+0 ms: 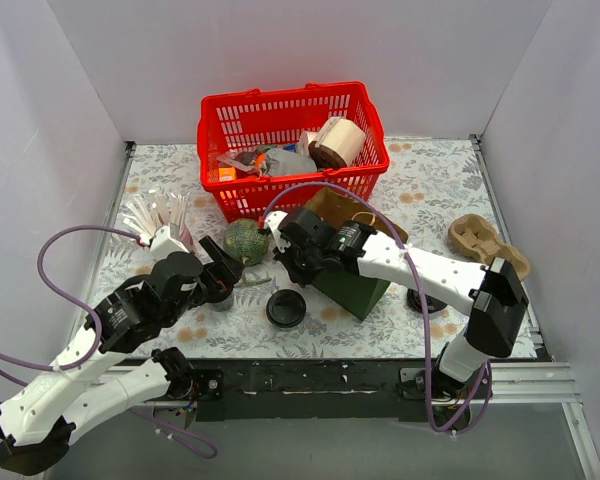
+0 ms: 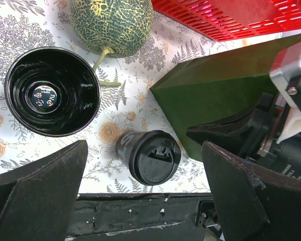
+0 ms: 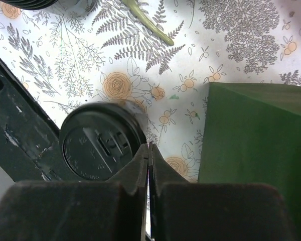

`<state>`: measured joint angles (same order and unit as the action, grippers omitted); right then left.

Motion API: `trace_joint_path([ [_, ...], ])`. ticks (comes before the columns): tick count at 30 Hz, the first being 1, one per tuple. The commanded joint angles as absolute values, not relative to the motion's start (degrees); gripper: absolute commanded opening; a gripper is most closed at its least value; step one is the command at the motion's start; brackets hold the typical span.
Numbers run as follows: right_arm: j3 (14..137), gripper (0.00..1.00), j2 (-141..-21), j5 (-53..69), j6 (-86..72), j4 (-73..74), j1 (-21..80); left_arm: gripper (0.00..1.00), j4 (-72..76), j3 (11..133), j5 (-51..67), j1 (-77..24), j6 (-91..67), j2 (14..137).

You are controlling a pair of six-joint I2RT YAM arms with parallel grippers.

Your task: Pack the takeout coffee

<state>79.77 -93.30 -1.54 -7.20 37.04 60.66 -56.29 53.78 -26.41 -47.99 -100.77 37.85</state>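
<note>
Surface: table under a floral-print cloth [image 1: 430,190], with plain white walls [image 1: 280,60] on the left, far and right sides. A black strip [image 1: 310,380] runs along the near edge.

A red basket [image 1: 290,140] sits at far centre, with packets and a roll in it. A melon [image 1: 245,240] lies near the basket's front left corner. A black bowl [image 2: 52,90] stands left of the melon, open side up. A green paper bag [image 1: 352,288] is at centre, and a cardboard cup tray [image 1: 488,245] is far out on the right.

Task item: the coffee cup [image 1: 285,308] stands upright with its lid on. It is on the cloth close to the near edge, just left of the green paper bag.

Left arm: comes in from the near left with the elbow folded. My left gripper [image 2: 144,149] hangs above the cloth with its fingers spread wide and nothing in them. The cup shows below, between the fingers.

Right arm: reaches left from its base at the near right, passing over the bag. My right gripper [image 3: 148,150] is low over the cloth with its fingers pressed flat together and nothing between them. The cup lid is just beside them. I cannot tell whether it touches.
</note>
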Motion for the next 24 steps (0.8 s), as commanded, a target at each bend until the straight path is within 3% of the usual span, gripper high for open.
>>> trace_joint_path([
  [1,79.4,0.01,-91.1,-3.0,-6.2,35.6,60.8,0.98,-55.8,53.3,-26.9,-48.1,-100.5,37.0],
  [5,80.0,0.05,-92.9,-3.9,-8.1,37.2,60.8,0.98,-55.8,53.2,-26.6,-48.1,-100.5,36.9],
  [7,80.3,0.22,-93.5,-0.5,-7.0,36.9,60.8,0.98,-56.1,53.2,-26.6,-48.1,-100.5,36.8],
  [8,80.5,0.36,-93.6,1.8,-6.3,36.6,60.8,0.98,-56.2,53.1,-26.6,-48.1,-100.5,36.9],
  [11,80.4,0.48,-94.0,5.4,-3.5,35.9,60.8,0.98,-56.2,53.0,-26.6,-48.1,-100.5,36.7],
  [17,80.9,0.54,-95.2,12.7,3.4,34.0,60.8,0.98,-56.0,52.6,-26.4,-48.1,-100.3,36.0],
  [24,82.9,0.59,-99.1,13.0,12.7,34.5,60.7,0.98,-56.5,52.8,-26.2,-48.1,-100.0,35.8],
])
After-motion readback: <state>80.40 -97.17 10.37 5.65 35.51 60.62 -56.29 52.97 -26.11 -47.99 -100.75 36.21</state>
